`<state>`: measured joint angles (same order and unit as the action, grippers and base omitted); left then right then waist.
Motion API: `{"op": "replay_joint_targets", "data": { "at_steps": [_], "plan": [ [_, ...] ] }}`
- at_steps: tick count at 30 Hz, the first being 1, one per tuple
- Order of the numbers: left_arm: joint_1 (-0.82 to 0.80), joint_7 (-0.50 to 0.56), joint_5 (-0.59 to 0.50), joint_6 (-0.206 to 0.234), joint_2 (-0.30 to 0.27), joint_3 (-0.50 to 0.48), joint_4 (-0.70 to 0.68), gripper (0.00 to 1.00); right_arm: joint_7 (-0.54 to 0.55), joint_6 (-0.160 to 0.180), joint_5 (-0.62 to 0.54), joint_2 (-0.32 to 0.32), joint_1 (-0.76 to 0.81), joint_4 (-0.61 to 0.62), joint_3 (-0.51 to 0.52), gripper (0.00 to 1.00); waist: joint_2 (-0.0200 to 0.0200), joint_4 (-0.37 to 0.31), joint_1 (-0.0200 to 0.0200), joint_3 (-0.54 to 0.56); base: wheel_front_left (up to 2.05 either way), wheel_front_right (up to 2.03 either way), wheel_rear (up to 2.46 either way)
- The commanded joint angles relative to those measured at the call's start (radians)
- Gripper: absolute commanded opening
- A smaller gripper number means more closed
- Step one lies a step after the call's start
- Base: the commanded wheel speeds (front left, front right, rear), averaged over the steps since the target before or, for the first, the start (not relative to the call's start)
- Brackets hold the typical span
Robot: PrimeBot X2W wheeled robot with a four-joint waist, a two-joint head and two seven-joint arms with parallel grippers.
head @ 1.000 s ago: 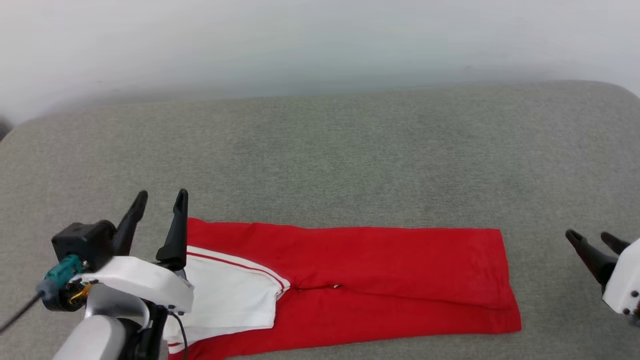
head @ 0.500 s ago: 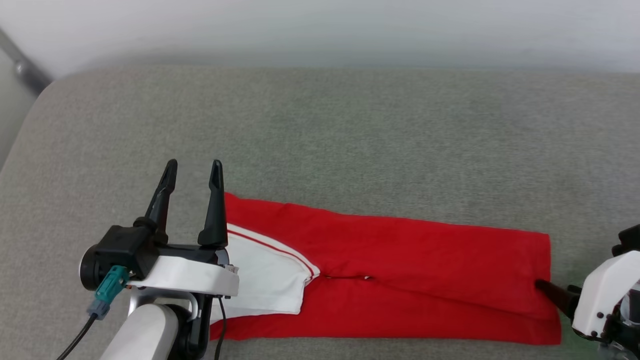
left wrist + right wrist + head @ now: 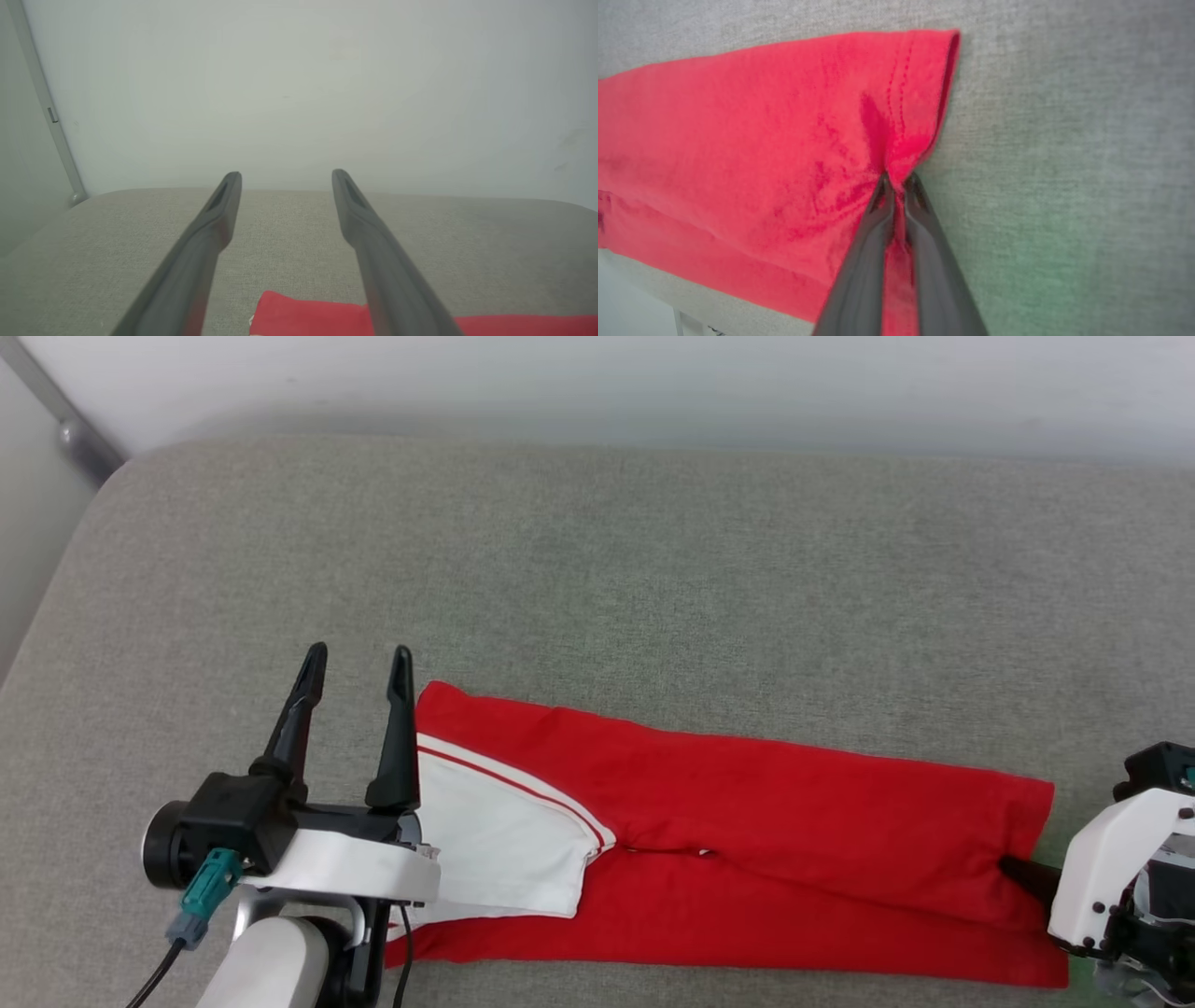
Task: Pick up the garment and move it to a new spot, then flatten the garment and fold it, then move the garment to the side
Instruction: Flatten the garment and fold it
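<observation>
Garment (image 3: 747, 821), a red jersey T-shirt folded into a long narrow strip, lies across the near part of the grey upholstered cushion (image 3: 597, 569). It runs from the robot's left to its right, with the right end slanting a little nearer. At the left end a white sleeve (image 3: 495, 840) edged with a red-and-white stripe lies flat on top of the red cloth. The right gripper (image 3: 1010, 870) is at the strip's right end. In the right wrist view its two dark fingers (image 3: 864, 261) are pressed together on a pinch of red fabric at the stitched hem (image 3: 945, 93), and creases in the shirt gather toward the tips. The left gripper (image 3: 359, 658) sits at the strip's left end with its fingers spread wide and nothing between them. In the head view its inner finger lines up with the shirt's left edge. The left wrist view shows the fingertips pointing toward the pale wall (image 3: 299, 84), with a red corner of the shirt low between them on the cushion. A grey metal post (image 3: 65, 425) stands against the wall beyond the cushion's left corner.
</observation>
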<state>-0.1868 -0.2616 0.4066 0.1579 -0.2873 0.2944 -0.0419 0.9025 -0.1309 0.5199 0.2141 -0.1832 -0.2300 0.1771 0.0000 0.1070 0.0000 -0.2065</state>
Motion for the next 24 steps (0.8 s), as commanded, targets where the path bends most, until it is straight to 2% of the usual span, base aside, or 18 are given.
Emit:
{"op": "replay_joint_targets", "data": {
  "at_steps": [1,12,19,24],
  "plan": [
    [0.017,-0.004,-0.01,-0.006,0.002,-0.003,0.007,1.0,0.005,0.0,0.006,-0.009,0.011,-0.008,-0.024,0.0,0.0,-0.013,0.0,0.016,0.0,0.0,0.0],
    [0.073,0.0,-0.03,0.013,-0.02,-0.012,0.036,1.0,-0.005,0.0,0.002,0.05,-0.023,0.045,-0.029,0.0,0.0,-0.089,0.0,0.093,0.0,0.0,0.0],
    [0.087,0.011,-0.038,0.024,-0.026,0.0,0.04,1.0,0.02,0.0,-0.031,0.068,-0.017,0.07,0.085,0.0,0.0,-0.132,0.0,0.099,0.0,0.0,0.0],
    [0.098,0.019,-0.046,0.036,-0.037,0.0,0.033,1.0,0.029,0.0,-0.062,0.052,-0.013,0.105,0.22,0.0,0.0,-0.156,0.0,0.103,0.0,0.0,0.0]
  ]
}}
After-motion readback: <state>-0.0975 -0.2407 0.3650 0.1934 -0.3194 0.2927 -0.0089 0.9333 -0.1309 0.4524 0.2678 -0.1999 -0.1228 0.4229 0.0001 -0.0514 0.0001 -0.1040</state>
